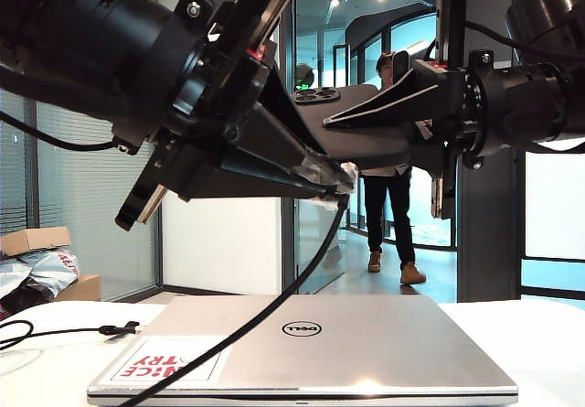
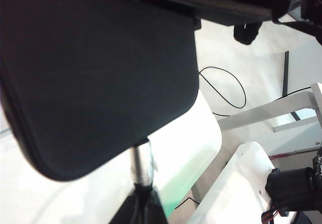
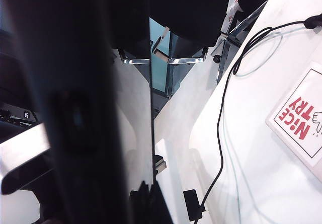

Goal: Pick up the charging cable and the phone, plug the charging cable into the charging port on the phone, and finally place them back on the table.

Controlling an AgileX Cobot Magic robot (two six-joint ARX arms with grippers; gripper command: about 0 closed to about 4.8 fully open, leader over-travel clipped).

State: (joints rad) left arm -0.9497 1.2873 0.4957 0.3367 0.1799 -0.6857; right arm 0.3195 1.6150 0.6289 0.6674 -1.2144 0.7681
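Above the laptop (image 1: 311,348), both grippers meet in mid-air.
Left gripper (image 1: 334,180) is clamped on the charging cable (image 1: 274,306); right gripper (image 1: 340,122) is clamped on the phone (image 2: 95,78), plug at its end.

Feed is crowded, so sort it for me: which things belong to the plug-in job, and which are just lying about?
Job: charging cable, plug held by left gripper; phone, held by right gripper; table.

Lying about: Dell laptop, "Nice Try" sticker, cardboard box.
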